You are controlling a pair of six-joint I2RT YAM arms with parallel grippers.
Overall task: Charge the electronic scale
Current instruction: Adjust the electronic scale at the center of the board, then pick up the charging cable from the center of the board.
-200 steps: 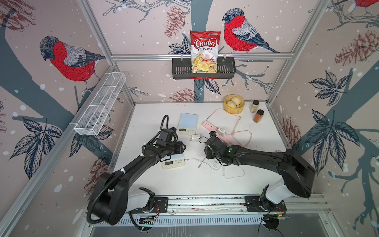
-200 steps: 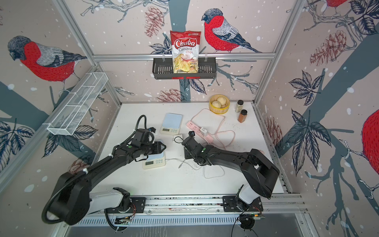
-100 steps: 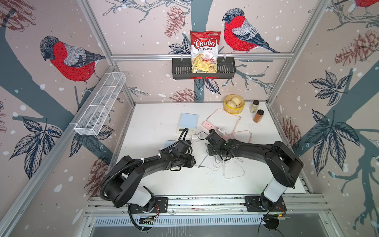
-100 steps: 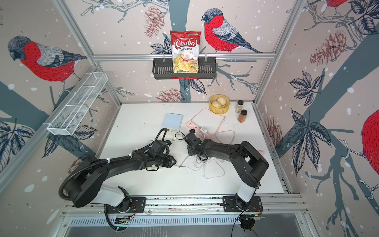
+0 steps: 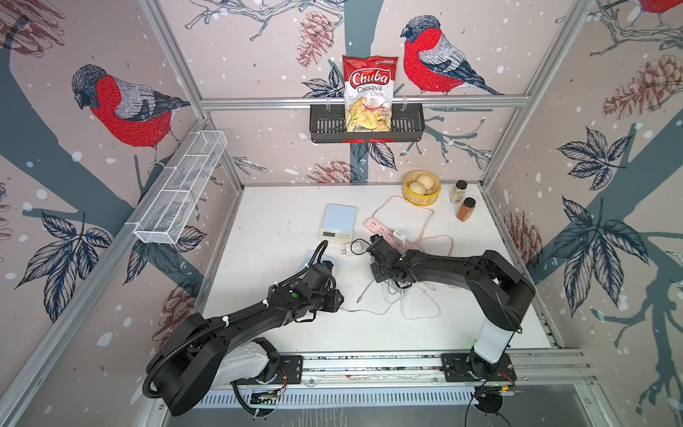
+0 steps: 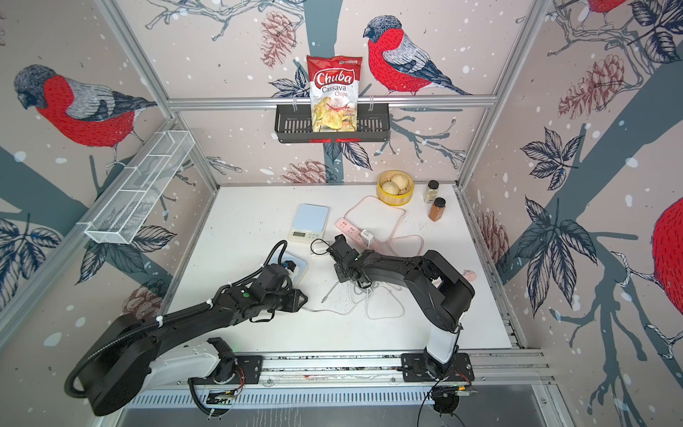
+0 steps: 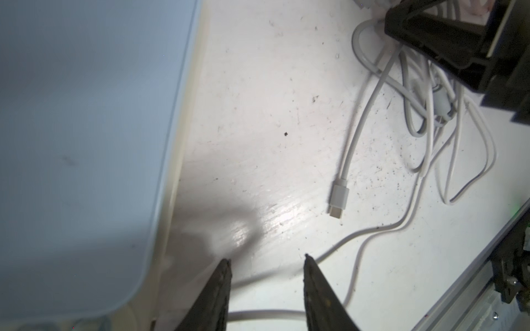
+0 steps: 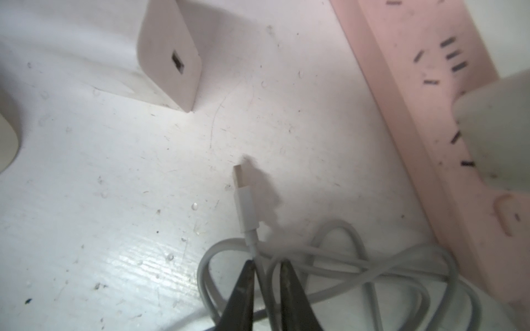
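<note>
Bench point(image 5: 277, 229), early stage: right claw point(image 8: 265, 263) closing on white cable point(image 8: 253, 242) behind USB-A plug point(image 8: 243, 195). Left claw point(image 7: 266, 258) half open, empty. USB-C plug point(image 7: 338, 197) loose near scale point(image 7: 86, 143); charger brick point(image 8: 172, 57) port empty.

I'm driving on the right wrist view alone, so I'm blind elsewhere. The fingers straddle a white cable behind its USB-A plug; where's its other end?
Observer: A USB-C plug lies loose on the table; whether it ends your white cable, the tangle hides.
Operator: Anything held on the left?
Observer: No, the left fingers are open, holding nothing.
Operator: Where's the scale?
Observer: Two: one electronic scale beside the pink power strip, a second scale right beside the left fingers.
</note>
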